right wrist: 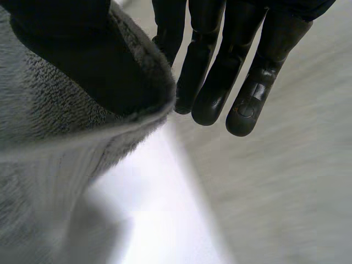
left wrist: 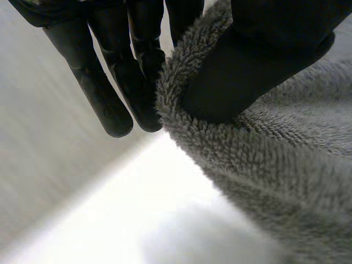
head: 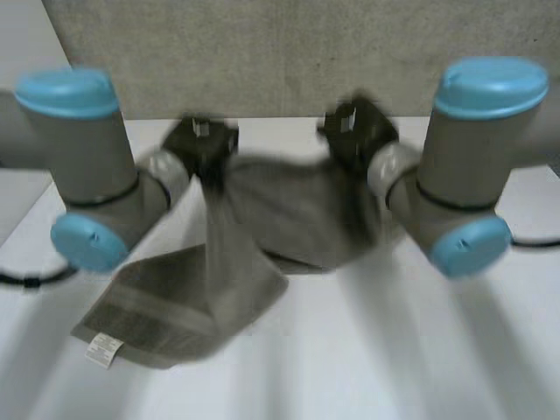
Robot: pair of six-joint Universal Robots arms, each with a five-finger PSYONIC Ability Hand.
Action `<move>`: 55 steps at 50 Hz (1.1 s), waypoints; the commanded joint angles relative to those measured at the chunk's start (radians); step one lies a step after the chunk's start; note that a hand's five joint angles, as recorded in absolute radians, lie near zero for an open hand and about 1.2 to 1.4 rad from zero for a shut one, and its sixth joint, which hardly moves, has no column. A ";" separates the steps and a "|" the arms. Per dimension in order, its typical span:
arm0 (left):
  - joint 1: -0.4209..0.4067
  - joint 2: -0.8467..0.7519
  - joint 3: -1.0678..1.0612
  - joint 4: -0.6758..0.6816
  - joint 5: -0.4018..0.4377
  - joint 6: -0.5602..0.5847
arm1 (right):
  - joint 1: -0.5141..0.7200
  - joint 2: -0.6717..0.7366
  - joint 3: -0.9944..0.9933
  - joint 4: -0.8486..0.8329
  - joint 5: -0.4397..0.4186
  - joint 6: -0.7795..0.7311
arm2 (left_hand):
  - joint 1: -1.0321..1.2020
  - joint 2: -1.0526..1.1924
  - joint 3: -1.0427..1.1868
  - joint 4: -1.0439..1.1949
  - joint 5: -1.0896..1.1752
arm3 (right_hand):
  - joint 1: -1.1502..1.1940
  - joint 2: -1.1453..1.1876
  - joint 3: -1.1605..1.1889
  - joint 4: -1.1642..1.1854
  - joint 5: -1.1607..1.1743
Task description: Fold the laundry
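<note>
A grey terry towel [head: 262, 236] hangs between both hands above the white table [head: 367, 350], its lower part with a white label [head: 103, 349] resting on the table at the front left. My left hand [head: 203, 142] is shut on the towel's upper edge; in the left wrist view its thumb [left wrist: 258, 60] presses the towel [left wrist: 275, 165] against the fingers [left wrist: 104, 99]. My right hand [head: 357, 129] is shut on the same edge further right; in the right wrist view its thumb [right wrist: 82, 60] pinches the towel [right wrist: 49, 165] against the fingers [right wrist: 220, 77].
A grey wall [head: 289, 52] runs behind the table's far edge. Both grey arms with light-blue caps [head: 70, 92] [head: 490, 87] reach in from either side. White tabletop stretches at the front right.
</note>
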 commanded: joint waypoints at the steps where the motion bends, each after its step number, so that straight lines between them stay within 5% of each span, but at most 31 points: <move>1: 0.000 0.082 0.192 0.354 -0.037 0.172 | -0.019 -0.119 -0.034 -0.621 0.055 0.002 | 0.204 0.180 0.180 0.179 0.187 | 0.420 0.223 0.209 0.204 0.231; 4: 0.002 0.122 0.183 0.462 -0.024 0.149 | -0.033 -0.180 0.066 -0.828 0.050 -0.005 | 0.204 0.180 0.180 0.179 0.187 | 0.420 0.223 0.209 0.204 0.231; 8: 0.012 0.136 0.137 0.416 -0.020 0.109 | -0.039 -0.217 0.149 -0.828 0.015 -0.001 | 0.204 0.180 0.180 0.179 0.187 | 0.420 0.223 0.209 0.204 0.231; 15: 0.057 0.133 -0.068 0.225 -0.007 0.007 | -0.035 -0.230 0.359 -0.681 -0.063 0.005 | 0.204 0.180 0.180 0.179 0.187 | 0.420 0.223 0.209 0.204 0.231; 26: 0.064 0.077 -0.398 0.178 0.081 -0.009 | -0.041 -0.211 0.545 -0.335 -0.073 0.010 | 0.204 0.180 0.180 0.179 0.187 | 0.420 0.223 0.209 0.204 0.231; 33: 0.064 0.057 -0.440 0.152 0.117 -0.010 | -0.055 -0.219 0.555 -0.212 -0.070 0.028 | -0.057 -0.081 -0.081 -0.082 -0.074 | 0.420 0.223 0.209 0.204 0.231; 42: 0.063 0.095 -0.449 0.154 0.103 -0.036 | -0.107 -0.239 0.534 -0.189 -0.068 0.162 | -0.611 -0.636 -0.635 -0.636 -0.629 | 0.420 0.223 0.209 0.204 0.231; 49: 0.061 0.149 -0.515 0.160 0.079 -0.125 | -0.141 -0.245 0.532 -0.170 -0.053 0.203 | -0.644 -0.669 -0.668 -0.669 -0.662 | 0.420 0.223 0.209 0.204 0.231; 55: 0.048 0.213 -0.615 0.169 -0.061 -0.248 | -0.150 -0.256 0.526 -0.133 -0.047 0.255 | -0.641 -0.666 -0.665 -0.666 -0.659 | 0.420 0.223 0.209 0.204 0.231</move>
